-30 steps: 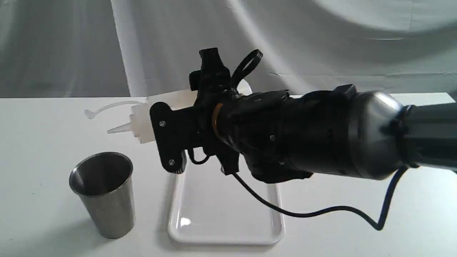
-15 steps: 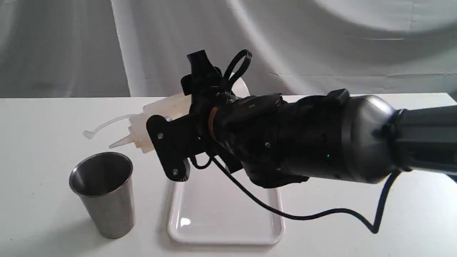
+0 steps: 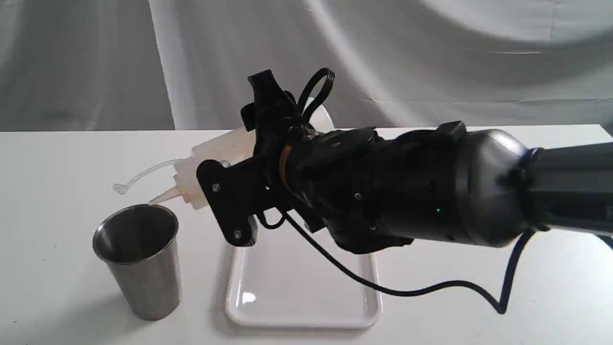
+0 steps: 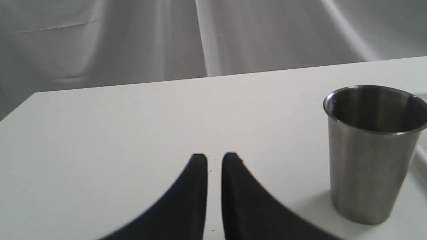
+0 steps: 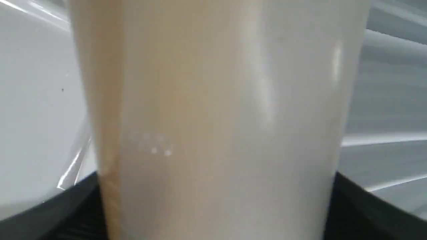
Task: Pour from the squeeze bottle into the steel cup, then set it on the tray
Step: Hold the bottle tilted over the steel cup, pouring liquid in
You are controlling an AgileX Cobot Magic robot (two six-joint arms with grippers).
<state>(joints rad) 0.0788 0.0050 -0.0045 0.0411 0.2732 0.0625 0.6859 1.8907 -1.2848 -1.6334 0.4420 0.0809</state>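
The squeeze bottle lies tilted, held off the table, with my right gripper shut on its whitish body. Its cone nozzle points down-left and its tip is just above the far right rim of the steel cup. The cap strap trails out to the left. In the right wrist view the bottle fills the picture, with an amber tint on one side. The white tray lies flat under the arm, right of the cup. My left gripper is shut on nothing, well above the table beside the cup.
A black cable hangs from the right arm and loops above the tray and table. A grey cloth backdrop hangs behind the white table.
The right arm has rolled, tipping the bottle nozzle-down. The nozzle tip has dropped from well above the cup to its rim. Cup and tray have not moved.
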